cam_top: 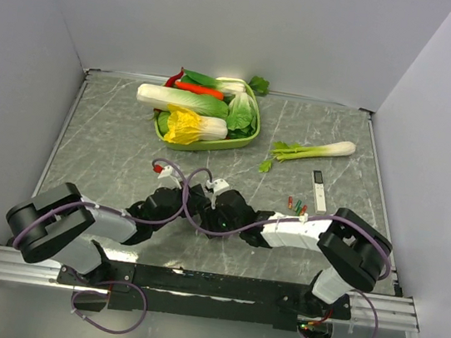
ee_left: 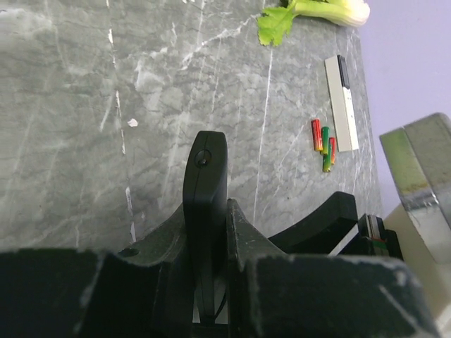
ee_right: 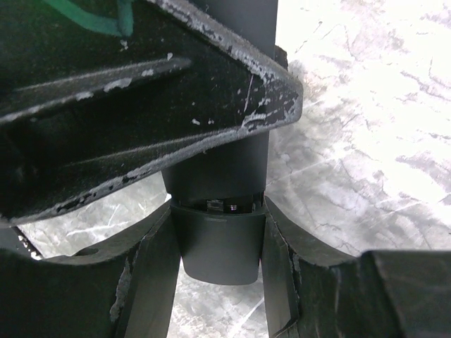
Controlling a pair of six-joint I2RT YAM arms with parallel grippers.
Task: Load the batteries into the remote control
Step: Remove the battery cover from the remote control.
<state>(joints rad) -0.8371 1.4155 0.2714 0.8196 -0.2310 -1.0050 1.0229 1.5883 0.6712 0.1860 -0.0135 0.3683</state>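
The black remote control [ee_left: 205, 176] stands edge-on between the jaws of my left gripper [ee_left: 206, 215], which is shut on it. My right gripper [ee_right: 218, 225] is shut on the remote's end piece [ee_right: 218, 246]. A narrow gap above that piece shows metal contacts [ee_right: 225, 205]. In the top view both grippers, left [cam_top: 191, 206] and right [cam_top: 232, 212], meet at the table's middle front. Four red and green batteries [ee_left: 323, 143] lie on the table to the right, also seen from the top [cam_top: 296, 204], untouched.
A slim white device [cam_top: 318, 189] with a dark end lies beside the batteries. A celery stalk [cam_top: 312, 150] lies behind it. A green basket [cam_top: 237, 144] of vegetables stands at the back centre. Grey walls close the table on three sides.
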